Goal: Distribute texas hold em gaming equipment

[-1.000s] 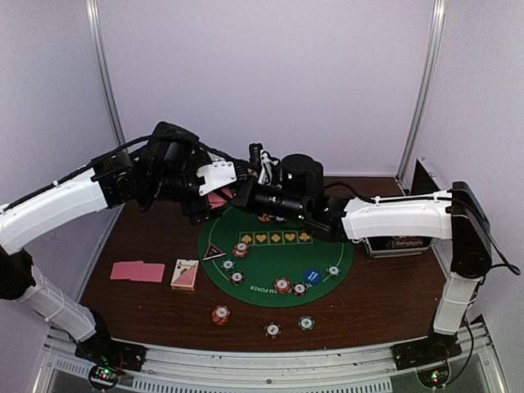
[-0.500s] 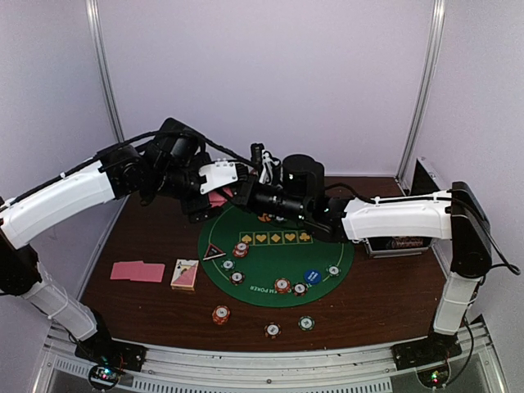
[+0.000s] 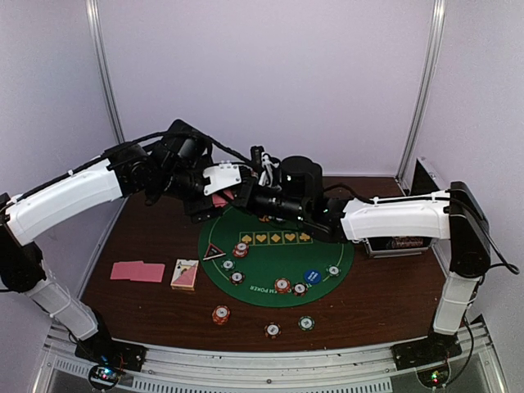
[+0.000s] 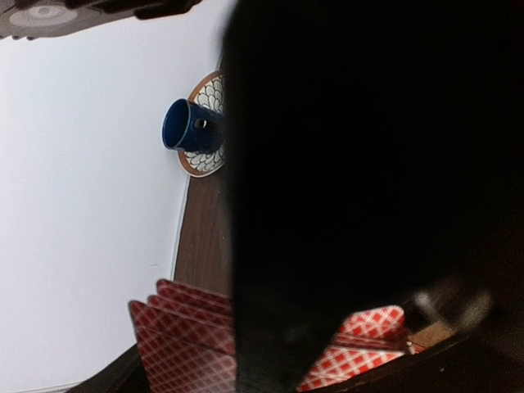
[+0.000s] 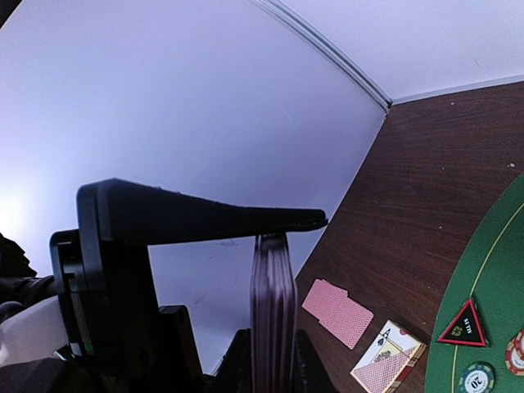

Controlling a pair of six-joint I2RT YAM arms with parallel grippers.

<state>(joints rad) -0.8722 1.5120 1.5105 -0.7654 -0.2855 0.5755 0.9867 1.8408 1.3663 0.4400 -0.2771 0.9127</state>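
Note:
My right gripper [image 3: 239, 196] hovers over the far left rim of the green mat, shut on a stack of pink-backed playing cards [image 5: 273, 311] seen edge-on between its fingers. My left gripper [image 3: 214, 192] meets it from the left, jaws apart around that stack; one dark finger [image 5: 205, 221] rests on the cards' top edge. The left wrist view shows the cards fanned [image 4: 184, 344], the rest blocked by a dark shape. Two loose cards [image 3: 137, 271] lie on the table at left. Chips [image 3: 282, 285], a blue disc [image 3: 312, 277] and the triangle marker [image 3: 214, 251] sit on the mat.
A card box [image 3: 185, 274] lies left of the green mat [image 3: 262, 266]. Three chips [image 3: 221, 314] sit off the mat near the front edge. A blue cup on a saucer [image 4: 190, 127] stands by the back wall. A dark box [image 3: 397, 243] is at right.
My left arm has barely moved, its jaws narrowing somewhat. The right arm and its stack have stayed put.

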